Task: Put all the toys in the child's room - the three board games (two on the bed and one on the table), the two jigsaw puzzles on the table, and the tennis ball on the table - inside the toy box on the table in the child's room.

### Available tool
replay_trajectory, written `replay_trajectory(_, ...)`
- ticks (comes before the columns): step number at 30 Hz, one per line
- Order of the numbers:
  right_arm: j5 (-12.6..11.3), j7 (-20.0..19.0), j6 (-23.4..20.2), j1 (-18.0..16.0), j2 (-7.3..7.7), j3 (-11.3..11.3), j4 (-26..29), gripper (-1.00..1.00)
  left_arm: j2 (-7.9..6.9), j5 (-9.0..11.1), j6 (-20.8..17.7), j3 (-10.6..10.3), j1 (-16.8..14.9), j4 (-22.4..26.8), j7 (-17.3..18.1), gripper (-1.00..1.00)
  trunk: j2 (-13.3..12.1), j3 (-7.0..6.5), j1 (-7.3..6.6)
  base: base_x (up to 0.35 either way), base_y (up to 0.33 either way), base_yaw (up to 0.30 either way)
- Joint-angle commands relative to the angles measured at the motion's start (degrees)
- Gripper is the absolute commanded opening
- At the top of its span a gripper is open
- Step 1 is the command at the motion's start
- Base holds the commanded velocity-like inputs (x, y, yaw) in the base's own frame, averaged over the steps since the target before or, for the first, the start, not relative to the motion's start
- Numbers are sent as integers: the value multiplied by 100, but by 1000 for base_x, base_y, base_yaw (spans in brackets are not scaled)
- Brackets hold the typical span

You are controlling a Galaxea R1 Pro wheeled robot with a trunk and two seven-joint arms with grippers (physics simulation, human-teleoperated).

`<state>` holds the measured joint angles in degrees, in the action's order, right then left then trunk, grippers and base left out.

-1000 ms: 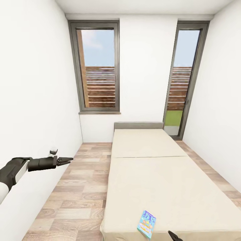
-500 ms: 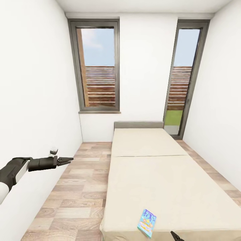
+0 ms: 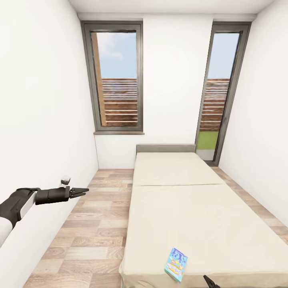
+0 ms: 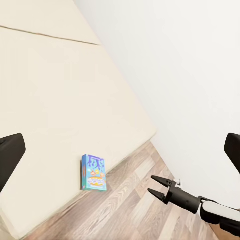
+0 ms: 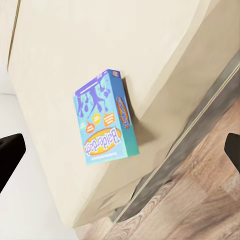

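Head view is looking down a narrow white-walled room in which the bed (image 3: pixel 188 208) is running lengthwise from a low grey headboard (image 3: pixel 165 148) toward the camera, its plain beige mattress split across by a seam. One board game (image 3: pixel 176 264), a blue box with purple and orange print, is lying flat on the near end of the mattress, close to the foot edge and well apart from the headboard. The left gripper (image 3: pixel 81 191) is hanging out over the wood-plank floor (image 3: pixel 92 236) beside the bed, pointing across toward the bed, its two dark fingers standing slightly parted with nothing between them. The right gripper (image 3: pixel 209 281) is just poking into this view at the bottom edge, to the right of the box and near it, and its tips are spread apart and gripping nothing. Two tall windows (image 3: pixel 119 78) with dark grey frames are standing in the far wall above the headboard, showing slatted fencing outside. Left wrist view is showing the same board game (image 4: pixel 93 172) lying at the mattress edge, with the right gripper (image 4: pixel 158 187) reaching in over the floor beside the bed (image 4: pixel 55 110), its two pointed fingers open and not touching the box. Right wrist view is looking at the board game (image 5: pixel 105 117) up close, resting on the corner of the mattress just above the grey frame (image 5: pixel 180 150).
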<state>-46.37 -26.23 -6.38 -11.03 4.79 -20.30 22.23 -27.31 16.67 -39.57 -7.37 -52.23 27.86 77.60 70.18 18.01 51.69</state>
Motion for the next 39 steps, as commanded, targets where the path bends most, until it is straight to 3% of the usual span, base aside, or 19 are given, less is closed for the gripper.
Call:
replay_trajectory(1,-70,-38,-86,-4,-1,-33,7,100,-5,43,-60,-36,-6,0,8,100,46,26,23,0,0,0)
replay_trajectory(5,-113,-116,-255,-6,14,-48,15,100,28,41,-60,-36,-6,0,9,100,207,98,111,0,0,0)
replay_trajectory(10,-149,-246,-781,-60,76,-84,24,100,62,39,-61,-36,-6,0,13,100,407,187,221,0,0,0)
replay_trajectory(14,-158,-252,-965,-316,101,-106,17,100,73,38,-60,-37,-6,0,17,100,568,259,308,0,0,0)
replay_trajectory(25,-161,-209,-963,-592,82,-164,2,100,69,38,-57,-39,-6,0,32,100,1009,457,550,0,0,0)
replay_trajectory(39,-154,-216,-950,-645,22,-193,-31,100,68,38,-30,-39,-6,0,27,100,1570,708,858,0,0,0)
